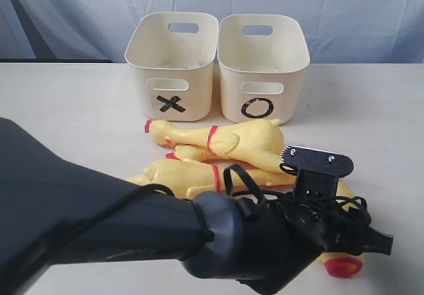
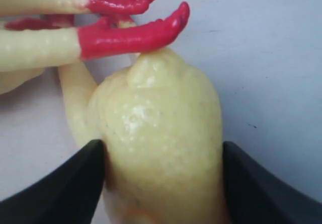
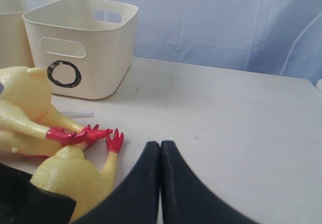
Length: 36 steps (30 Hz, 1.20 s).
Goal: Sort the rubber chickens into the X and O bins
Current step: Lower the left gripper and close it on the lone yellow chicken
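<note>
Four yellow rubber chickens lie in a heap in front of the bins. One chicken [image 1: 245, 139] lies on top, a second [image 1: 185, 176] in front of it. A third [image 2: 161, 128] lies mostly under my left arm [image 1: 265, 235]. My left gripper [image 2: 163, 183] straddles its plump body, with a black finger [image 2: 65, 183] against each flank. Red feet [image 2: 131, 32] of the other chickens lie just beyond it. The X bin [image 1: 149, 63] and the O bin [image 1: 291, 69] stand side by side behind the heap. My right gripper [image 3: 160, 148] hovers shut over bare table beside the chickens.
A blue-white cloth hangs behind the table. A whitish tube [image 3: 78, 114] pokes out from under the chickens near the O bin [image 3: 100, 58]. Bare table [image 3: 226, 123] stretches to the right of the heap.
</note>
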Available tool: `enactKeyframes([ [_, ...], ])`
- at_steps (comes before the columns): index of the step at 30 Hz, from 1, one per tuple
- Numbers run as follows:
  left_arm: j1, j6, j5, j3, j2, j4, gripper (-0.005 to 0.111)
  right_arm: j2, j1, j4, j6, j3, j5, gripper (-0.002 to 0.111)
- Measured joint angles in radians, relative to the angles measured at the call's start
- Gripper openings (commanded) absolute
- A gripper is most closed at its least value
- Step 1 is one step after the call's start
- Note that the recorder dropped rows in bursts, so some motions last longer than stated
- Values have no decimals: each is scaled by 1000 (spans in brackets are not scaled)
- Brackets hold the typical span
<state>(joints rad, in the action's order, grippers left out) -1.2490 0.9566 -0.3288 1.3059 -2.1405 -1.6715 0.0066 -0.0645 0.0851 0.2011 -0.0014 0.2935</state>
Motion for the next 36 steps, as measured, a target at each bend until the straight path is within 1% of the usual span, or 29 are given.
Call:
enactKeyframes([
  [2, 0, 0, 0, 0, 0, 0, 15, 0, 0, 0, 0, 0, 0, -1],
  [13, 0, 5, 0, 0, 0, 0, 14, 0, 0, 0, 0, 0, 0, -1],
  [22, 0, 128, 2, 4, 0, -59, 14, 0, 0, 0, 0, 0, 0, -1],
  [31, 1, 191, 31, 6, 15, -69, 14, 0, 0, 0, 0, 0, 0, -1],
  [36, 1, 223, 41, -45, 78, -69, 14, 0, 0, 0, 0, 0, 0, -1],
])
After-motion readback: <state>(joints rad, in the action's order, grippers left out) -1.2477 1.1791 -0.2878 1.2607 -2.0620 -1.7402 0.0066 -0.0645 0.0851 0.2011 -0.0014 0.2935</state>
